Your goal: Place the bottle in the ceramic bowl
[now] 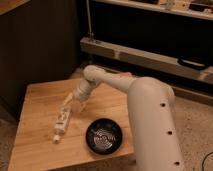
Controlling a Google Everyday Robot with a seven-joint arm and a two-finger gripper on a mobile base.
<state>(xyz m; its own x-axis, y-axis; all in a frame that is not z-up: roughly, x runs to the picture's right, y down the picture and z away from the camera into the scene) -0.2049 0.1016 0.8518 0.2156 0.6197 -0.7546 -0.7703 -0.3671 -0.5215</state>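
The claw (71, 105) hangs low over the wooden counter (40, 100). The bottle (61, 124) lies flat, stretching down-left from the claw. The bowl (104, 136) sits down-right of the claw, apart from the bottle.

table (40, 100): pale wood, matt, grain visible | ceramic bowl (103, 135): black, glossy, at 4 o'clock of bottle | bottle (62, 122): white plastic, smooth | gripper (71, 106): pale, smooth, sat at bottle's 1 o'clock end | arm (150, 115): off-white shell, smooth, satin sheen
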